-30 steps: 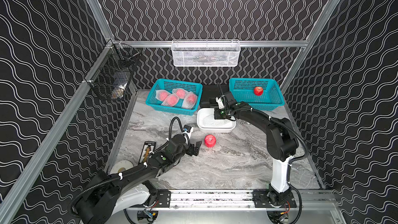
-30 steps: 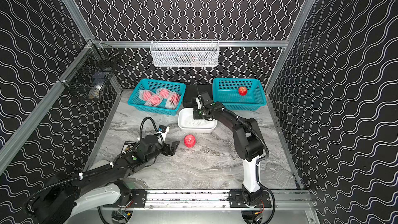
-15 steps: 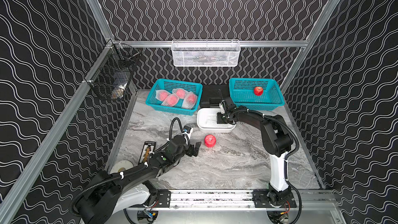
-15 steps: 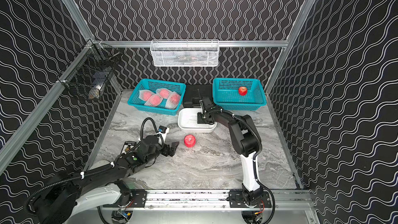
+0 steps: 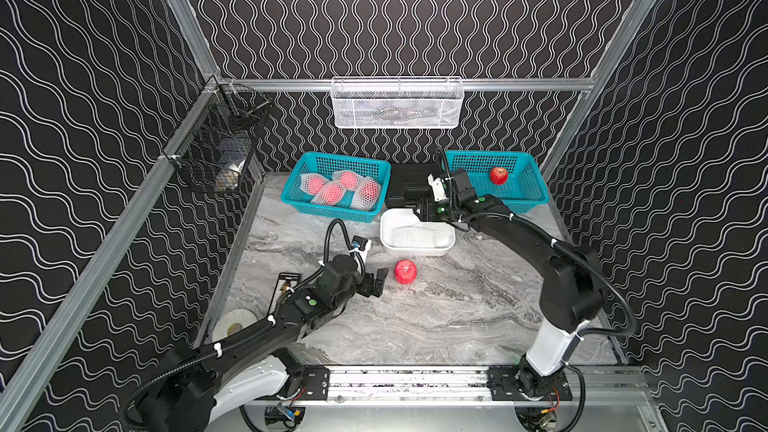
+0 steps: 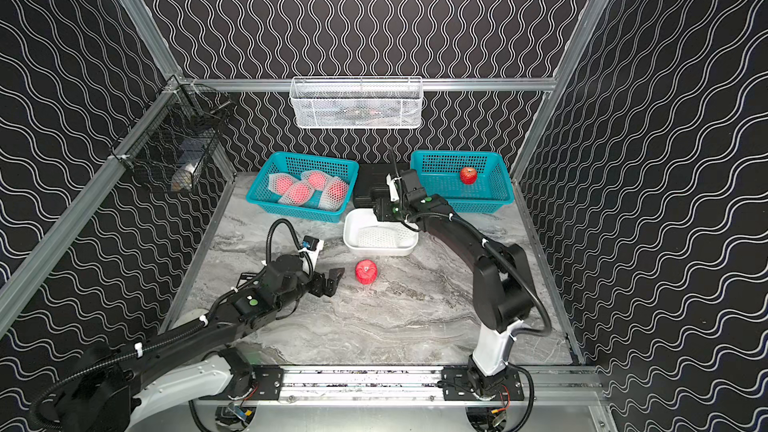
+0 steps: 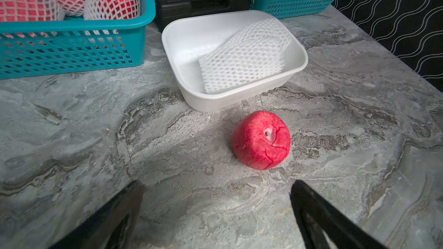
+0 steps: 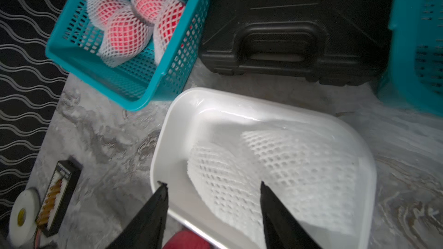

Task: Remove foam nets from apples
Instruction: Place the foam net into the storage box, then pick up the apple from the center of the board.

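A bare red apple (image 5: 405,271) (image 7: 261,140) lies on the marble table in front of the white tub (image 5: 385,231). My left gripper (image 5: 379,282) (image 7: 217,184) stands open just short of that apple, touching nothing. Two loose foam nets (image 8: 220,178) (image 7: 244,56) lie in the tub. My right gripper (image 5: 419,211) (image 8: 213,185) hangs open above them, holding nothing. Several netted apples (image 5: 338,189) fill the left teal basket (image 5: 291,195). In the right teal basket (image 5: 536,195) rests another bare apple (image 5: 498,175).
A black case (image 5: 409,187) sits between the teal baskets. A white wire basket (image 5: 397,103) hangs on the back wall and a black one (image 5: 220,151) on the left rail. A tape roll (image 5: 235,322) and a small bit box (image 5: 286,288) lie front left.
My right gripper, shut before over the tub, has opened; its arm shifted slightly. The left arm and the bare apple have not moved.
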`<state>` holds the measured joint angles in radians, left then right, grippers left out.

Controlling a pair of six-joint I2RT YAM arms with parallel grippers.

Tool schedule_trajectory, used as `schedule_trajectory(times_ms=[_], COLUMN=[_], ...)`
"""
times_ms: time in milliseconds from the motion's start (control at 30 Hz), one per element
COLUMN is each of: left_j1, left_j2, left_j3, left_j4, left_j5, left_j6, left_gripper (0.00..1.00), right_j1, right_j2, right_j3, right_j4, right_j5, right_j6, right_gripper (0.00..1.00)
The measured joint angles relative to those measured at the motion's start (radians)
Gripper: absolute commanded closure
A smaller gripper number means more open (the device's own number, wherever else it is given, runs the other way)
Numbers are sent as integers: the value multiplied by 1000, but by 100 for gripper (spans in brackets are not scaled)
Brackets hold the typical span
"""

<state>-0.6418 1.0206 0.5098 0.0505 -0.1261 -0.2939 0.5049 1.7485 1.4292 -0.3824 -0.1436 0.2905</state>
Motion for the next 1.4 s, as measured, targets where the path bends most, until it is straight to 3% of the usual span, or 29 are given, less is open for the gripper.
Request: schedule_trajectory(times_ms=[100, 367, 600, 867, 1000, 1133, 1267, 1333, 1400], left_j1=[0, 0, -1, -1, -1, -1, -1, -1, -1], left_j2=[-29, -56, -46, -40, -40, -45, -50, -50, -51], left_j3=[15, -14, -43, -60, -66, -67, -67, -67, -67], left_j4=[-87, -205, -214, -200, -193, -192, -183, -182, -181], left_j5=[17, 117, 154, 155, 154, 150, 142, 129, 122], left_j6=[-29, -104, -123, -123, -122, -122, -117, -101, -97], left_gripper=[1, 1, 1, 1, 1, 1, 1, 1, 1], right_j1=[35, 171, 228, 267, 277, 282, 284, 285, 285], right_j2=[-89, -179, -116, 0, 64, 97, 111, 111, 113], right_j3=[-109, -356, -372, -323, -283, -257, -249, -249, -249], right_j4=[5, 27, 60, 69, 60, 68, 69, 71, 71], right_j5=[-26, -48, -18, 50, 82, 85, 84, 82, 81], right_j6=[-14, 16, 42, 40, 37, 30, 22, 11, 8], right_gripper=[34, 13, 5, 4, 13, 29, 35, 46, 50])
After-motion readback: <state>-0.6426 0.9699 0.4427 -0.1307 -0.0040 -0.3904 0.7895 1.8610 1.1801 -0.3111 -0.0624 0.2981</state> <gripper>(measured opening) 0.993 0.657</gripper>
